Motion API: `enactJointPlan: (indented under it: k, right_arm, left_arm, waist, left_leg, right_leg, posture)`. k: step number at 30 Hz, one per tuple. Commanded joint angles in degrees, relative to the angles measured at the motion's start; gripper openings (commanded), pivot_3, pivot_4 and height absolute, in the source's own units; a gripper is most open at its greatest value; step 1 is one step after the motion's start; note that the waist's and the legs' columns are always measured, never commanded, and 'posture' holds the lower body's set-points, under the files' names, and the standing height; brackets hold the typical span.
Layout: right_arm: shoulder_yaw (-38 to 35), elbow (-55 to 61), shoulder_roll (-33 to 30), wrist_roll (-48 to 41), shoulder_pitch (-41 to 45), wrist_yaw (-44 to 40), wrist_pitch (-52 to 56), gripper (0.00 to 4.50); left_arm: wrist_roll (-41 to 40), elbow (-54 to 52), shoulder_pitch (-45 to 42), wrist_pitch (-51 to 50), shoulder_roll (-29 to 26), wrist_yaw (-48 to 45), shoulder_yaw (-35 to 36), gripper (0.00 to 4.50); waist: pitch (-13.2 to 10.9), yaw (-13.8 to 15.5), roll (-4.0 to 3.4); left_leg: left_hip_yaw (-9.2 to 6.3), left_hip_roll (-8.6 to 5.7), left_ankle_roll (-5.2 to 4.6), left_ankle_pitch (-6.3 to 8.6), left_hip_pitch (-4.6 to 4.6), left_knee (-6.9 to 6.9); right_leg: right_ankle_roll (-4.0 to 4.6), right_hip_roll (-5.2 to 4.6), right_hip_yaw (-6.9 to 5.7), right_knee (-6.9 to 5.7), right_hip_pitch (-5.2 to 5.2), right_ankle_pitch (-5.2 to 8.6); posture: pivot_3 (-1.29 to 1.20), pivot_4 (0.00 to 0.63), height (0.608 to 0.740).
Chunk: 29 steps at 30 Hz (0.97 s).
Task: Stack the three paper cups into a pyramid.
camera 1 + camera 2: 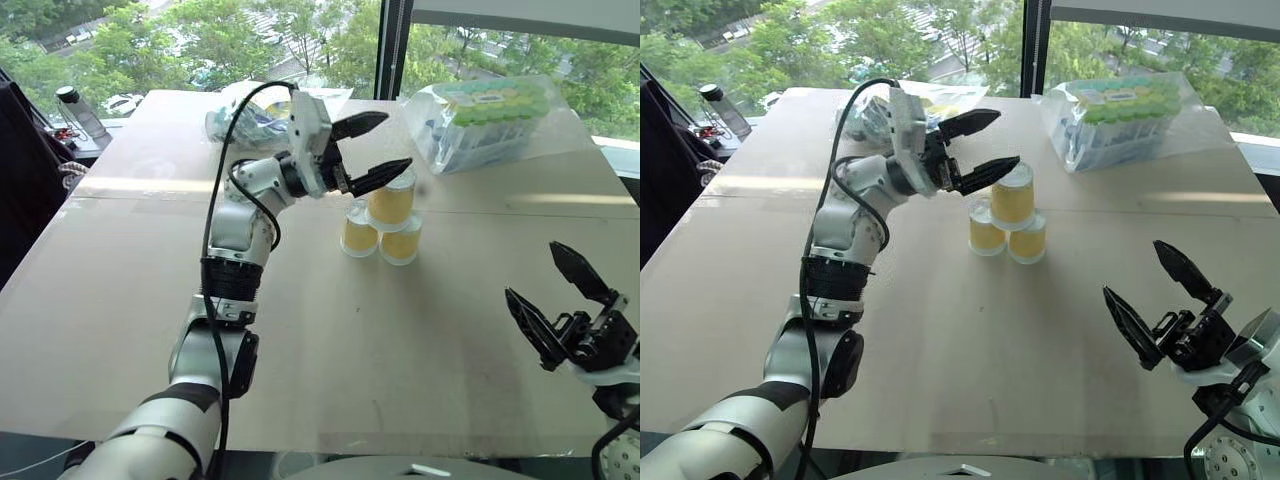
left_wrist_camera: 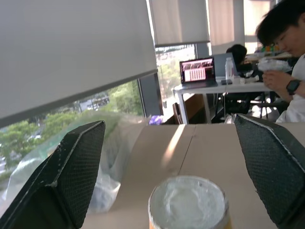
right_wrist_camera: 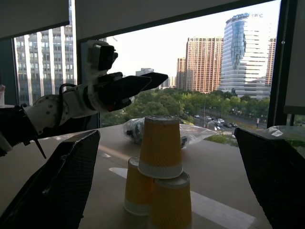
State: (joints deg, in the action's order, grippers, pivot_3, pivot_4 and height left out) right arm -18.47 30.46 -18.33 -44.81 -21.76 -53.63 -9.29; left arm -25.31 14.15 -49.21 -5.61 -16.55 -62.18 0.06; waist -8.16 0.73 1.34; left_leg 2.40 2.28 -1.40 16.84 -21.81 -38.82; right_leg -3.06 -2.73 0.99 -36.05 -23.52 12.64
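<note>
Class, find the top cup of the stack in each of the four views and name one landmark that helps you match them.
Left eye view: top cup, centre, on two lower cups.
Right eye view: top cup, centre, by the left gripper.
Left wrist view: its white base, low, between the fingers.
Right wrist view: centre.
Shared landmark: that gripper.

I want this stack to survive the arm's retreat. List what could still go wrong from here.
1. The open left pincer hangs near the top yellow-orange tapered paper cup, both black fingers clear of it; a sideways exit could knock it off.
2. That cup sits upside down, bridging the two lower yellow-orange paper cups; a light nudge may topple the pyramid.
3. The clear plastic bag of goods lies close behind, limiting room to pull away.
</note>
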Motion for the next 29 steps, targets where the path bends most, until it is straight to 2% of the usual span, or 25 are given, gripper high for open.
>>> enactJointPlan:
  k: [1,3,6,8,10,13,17,19,23,29]
  right_arm:
    - [0.2,-0.2,-0.7,-1.1,0.0,-1.4,-0.1,4.50]
    - [0.5,-1.5,-1.0,-1.2,0.4,-2.4,0.3,4.50]
    - [0.8,-3.9,-2.2,-0.4,-0.5,-4.0,1.2,4.50]
    - [0.7,-6.6,-4.5,2.9,-2.1,-4.2,2.2,4.50]
    - [0.4,-9.9,-7.2,6.0,-3.8,-5.2,2.7,4.50]
    - [0.5,-12.9,-9.2,8.3,-4.6,-6.1,2.0,4.50]
    - [2.1,-18.0,-10.9,11.8,-3.5,-7.5,1.4,4.50]
    - [2.5,-19.6,-10.9,12.1,-2.3,-7.8,1.1,4.50]
    - [3.5,-21.3,-11.2,12.7,-0.1,-8.7,1.6,4.50]
    - [3.8,-23.4,-11.4,12.4,2.2,-9.7,2.0,4.50]
  left_arm:
    - [-2.0,-4.1,0.9,-0.4,-1.1,0.0,1.6,4.42]
    - [-3.9,-8.7,3.2,-2.8,-2.8,0.4,2.5,4.42]
    - [-7.2,-19.5,11.4,-11.7,-8.9,-0.1,2.4,4.42]
    - [-6.6,-26.7,19.7,-15.7,-14.8,-0.5,1.7,4.42]
    - [-7.9,-35.0,31.4,-19.9,-20.5,0.0,3.9,4.42]
    - [-8.3,-42.9,43.4,-21.4,-24.4,1.8,6.2,4.42]
    - [-1.3,-47.9,61.6,-18.2,-21.3,10.4,7.2,4.42]
    - [2.7,-47.4,65.6,-14.6,-19.7,13.4,6.1,4.42]
    - [6.6,-45.4,68.8,-12.0,-16.1,18.2,4.6,4.42]
    - [8.1,-44.1,68.8,-9.0,-15.1,19.8,4.3,4.42]
  waist:
    - [0.0,0.0,0.00]
    - [0.0,-0.1,0.00]
    - [0.0,-0.8,-0.07]
    - [0.0,-1.1,-0.14]
    - [0.0,-1.4,-0.17]
    - [-0.1,-0.6,-0.09]
    - [0.0,-0.1,-0.26]
    - [-0.1,0.1,-0.16]
    - [-0.1,0.3,-0.12]
    - [-0.1,0.0,-0.13]
  left_leg:
    - [0.00,0.00,0.00,0.00,0.01,0.00]
    - [0.01,0.00,0.00,0.00,0.03,-0.03]
    - [0.00,0.01,0.00,0.00,0.06,-0.03]
    - [-0.09,0.01,0.00,0.00,0.10,-0.02]
    - [-0.14,0.01,0.00,0.00,0.11,0.01]
    - [-0.24,0.03,0.01,0.01,0.16,0.11]
    - [-0.19,0.02,0.01,0.00,0.28,0.03]
    - [0.02,-0.04,-0.01,0.02,0.74,0.10]
    - [0.16,-0.04,-0.01,0.01,0.89,0.10]
    - [0.24,-0.02,-0.01,0.02,0.92,0.17]
  right_leg:
    - [0.00,0.00,0.00,-0.02,0.00,0.00]
    - [0.00,0.00,0.02,-0.06,0.00,0.00]
    - [0.01,0.01,0.08,-0.11,-0.01,0.01]
    - [0.01,0.03,0.13,-0.16,-0.01,0.02]
    - [0.01,0.01,0.15,-0.16,-0.03,0.02]
    - [0.07,-0.05,0.25,-0.14,-0.06,0.06]
    - [0.23,-0.11,0.29,-0.14,0.03,0.15]
    - [0.20,-0.16,0.45,-0.14,0.31,0.19]
    - [0.05,-0.11,0.34,-0.17,0.40,0.28]
    - [0.25,-0.10,0.48,-0.21,0.40,0.18]
  posture:
    - [0.00,0.150,0.740]
    - [0.00,0.150,0.740]
    - [0.00,0.150,0.740]
    - [0.00,0.150,0.740]
    - [0.00,0.150,0.740]
    - [0.00,0.150,0.740]
    - [0.00,0.150,0.740]
    - [0.00,0.150,0.740]
    - [0.00,0.150,0.740]
    - [0.00,0.150,0.740]
